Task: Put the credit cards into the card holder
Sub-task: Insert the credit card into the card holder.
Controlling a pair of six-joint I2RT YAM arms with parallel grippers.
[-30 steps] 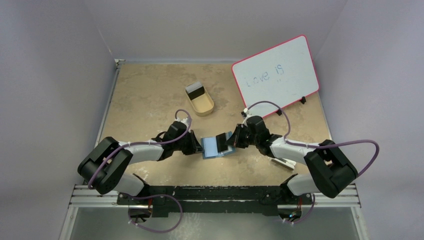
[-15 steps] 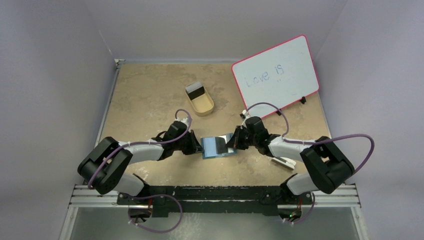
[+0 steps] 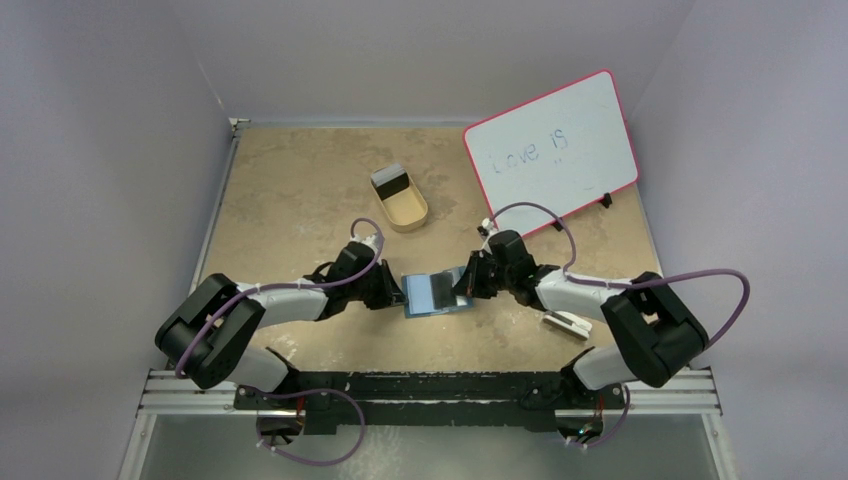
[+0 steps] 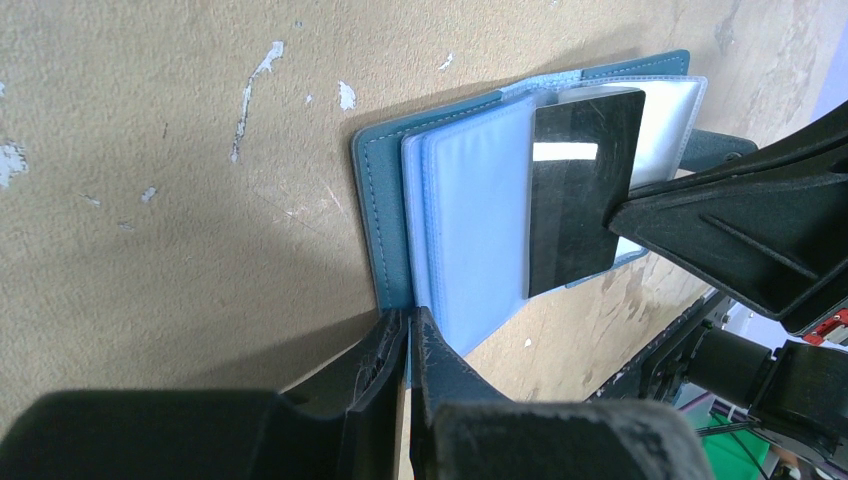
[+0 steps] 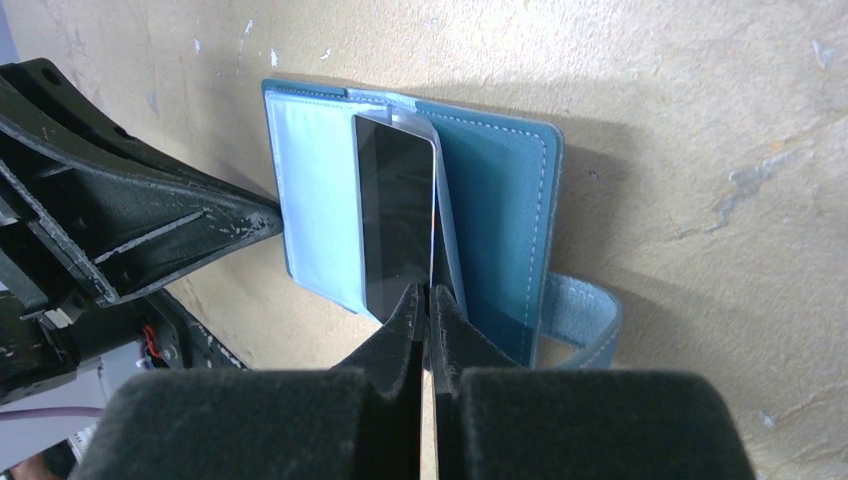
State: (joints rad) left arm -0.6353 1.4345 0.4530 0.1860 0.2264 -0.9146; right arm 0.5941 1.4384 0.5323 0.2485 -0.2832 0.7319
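The teal-blue card holder (image 3: 432,296) lies open on the table between my two grippers. My left gripper (image 4: 408,325) is shut on the near edge of its cover (image 4: 385,220), beside the pale blue sleeves (image 4: 478,230). My right gripper (image 5: 430,300) is shut on the edge of a black credit card (image 5: 397,210). That card stands tilted among the sleeves, its far end inside the card holder (image 5: 500,200). From the left wrist the same card (image 4: 580,190) shows glossy against a clear sleeve. More cards (image 3: 391,183) stand in the tan tray.
The tan oval tray (image 3: 408,212) sits behind the card holder. A red-framed whiteboard (image 3: 553,150) leans at the back right. A white block with a dark slot (image 3: 566,322) lies by the right arm. The holder's tab strap (image 5: 585,310) sticks out to the right.
My right gripper has edged slightly left with the black card, bringing it further over the open card holder. The left gripper has kept its hold and not moved.
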